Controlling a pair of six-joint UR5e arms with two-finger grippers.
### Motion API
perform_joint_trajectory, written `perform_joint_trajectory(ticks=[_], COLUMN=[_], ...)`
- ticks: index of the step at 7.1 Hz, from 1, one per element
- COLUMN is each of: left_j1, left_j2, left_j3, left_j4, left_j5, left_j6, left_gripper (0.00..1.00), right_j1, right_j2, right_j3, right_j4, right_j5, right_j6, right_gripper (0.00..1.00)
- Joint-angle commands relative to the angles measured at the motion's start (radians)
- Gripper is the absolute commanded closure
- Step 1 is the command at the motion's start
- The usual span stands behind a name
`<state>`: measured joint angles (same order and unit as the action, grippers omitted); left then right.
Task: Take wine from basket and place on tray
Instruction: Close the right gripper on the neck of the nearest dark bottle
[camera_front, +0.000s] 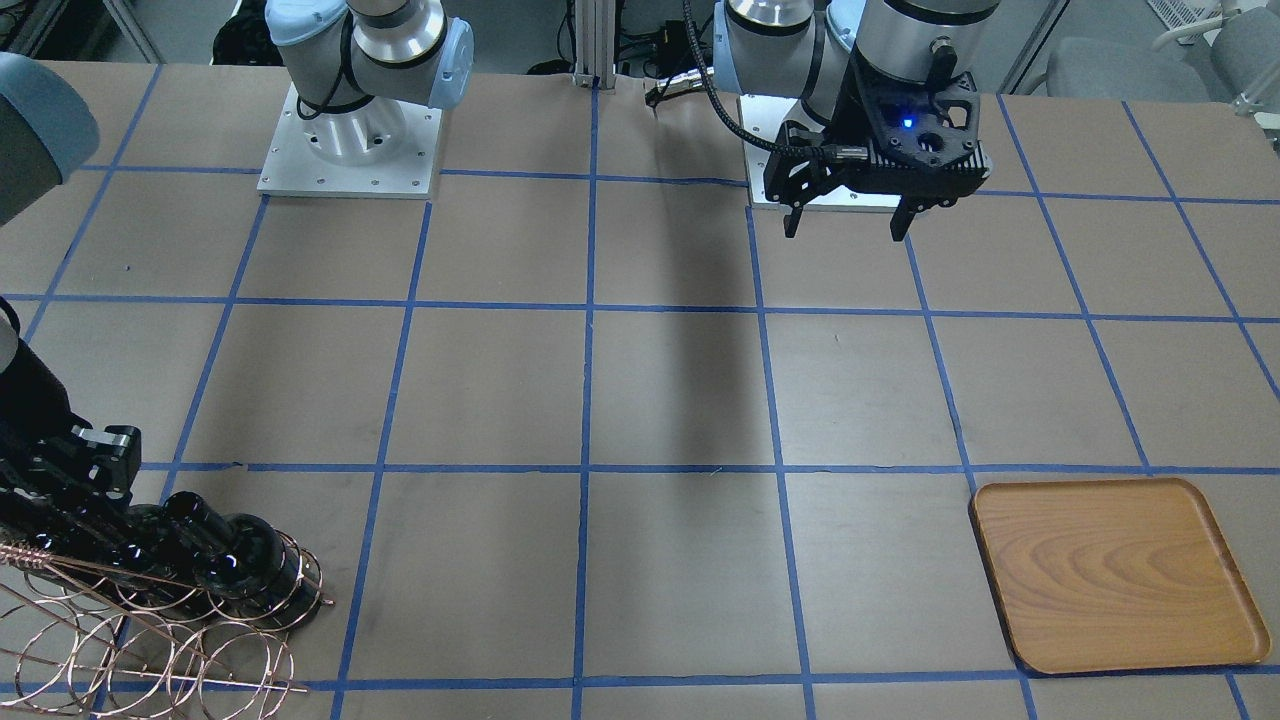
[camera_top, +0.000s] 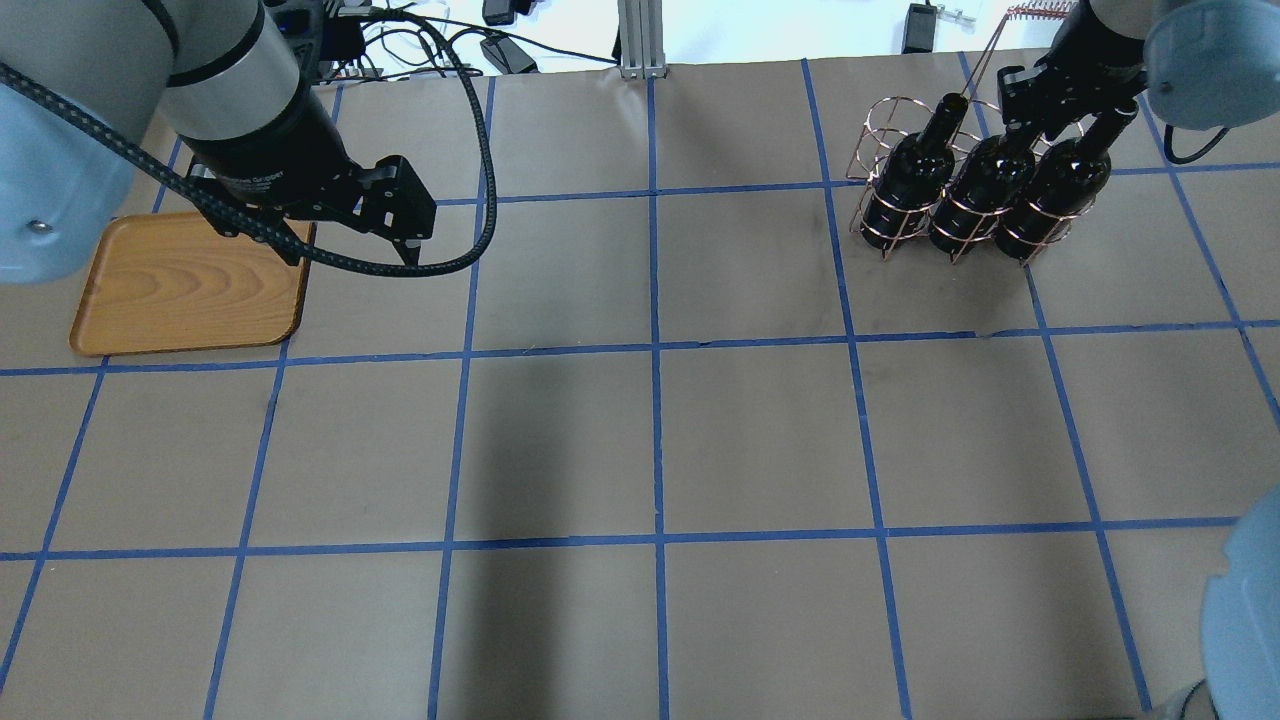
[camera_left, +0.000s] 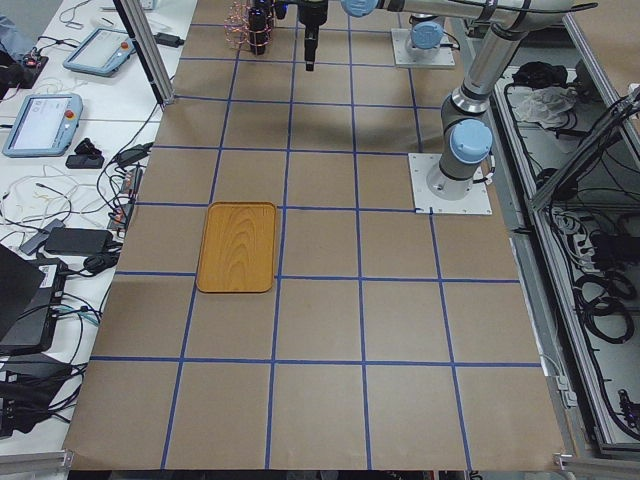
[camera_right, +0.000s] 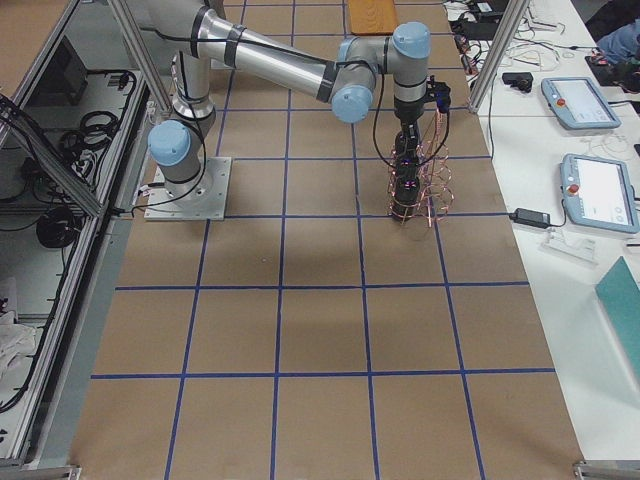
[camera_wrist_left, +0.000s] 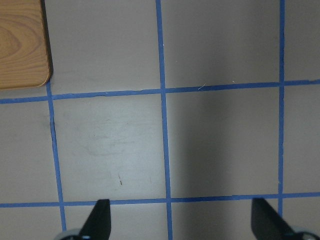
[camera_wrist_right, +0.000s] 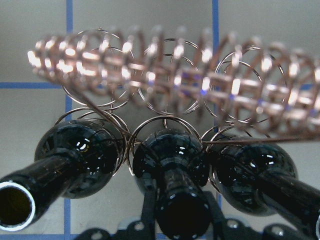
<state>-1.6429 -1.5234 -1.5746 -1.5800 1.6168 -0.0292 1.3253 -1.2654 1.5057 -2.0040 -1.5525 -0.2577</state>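
Note:
Three glossy black wine bottles stand side by side in the copper wire basket (camera_top: 872, 128) at the table's far right. My right gripper (camera_top: 1015, 125) reaches in from behind them. In the right wrist view its fingers (camera_wrist_right: 148, 212) sit on both sides of the middle bottle's (camera_wrist_right: 172, 160) neck, still closing on it. The bottle stands in its ring. The wooden tray (camera_top: 190, 290) lies bare at the far left. My left gripper (camera_top: 350, 250) hangs open and empty above the table just right of the tray; its view shows the tray's corner (camera_wrist_left: 22, 45).
The basket's coiled wire handle (camera_wrist_right: 150, 70) runs across above the bottles' shoulders. The other two bottles (camera_top: 910, 180) (camera_top: 1050, 190) flank the middle one closely. Blue tape lines grid the brown table (camera_top: 650, 440). Both arm bases (camera_front: 350, 140) stand at the robot side.

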Motion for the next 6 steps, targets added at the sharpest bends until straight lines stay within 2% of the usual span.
perform_joint_trajectory(ticks=[1,3,6], left_j1=[0.0,0.0,0.0], left_j2=[0.0,0.0,0.002], left_j3=[-0.001,0.001,-0.001], left_j4=[0.0,-0.002,-0.002], left_j5=[0.0,0.0,0.002], left_j6=[0.0,0.0,0.0], left_gripper=[0.0,0.0,0.0], right_j1=[0.0,0.0,0.0], right_j2=[-0.002,-0.011,-0.02], right_j3=[-0.001,-0.013,-0.16], right_j4=[0.025,0.053,0.221], right_j5=[0.003,0.002,0.0], right_j6=[0.0,-0.008,-0.017], right_gripper=[1.0,1.0,1.0])
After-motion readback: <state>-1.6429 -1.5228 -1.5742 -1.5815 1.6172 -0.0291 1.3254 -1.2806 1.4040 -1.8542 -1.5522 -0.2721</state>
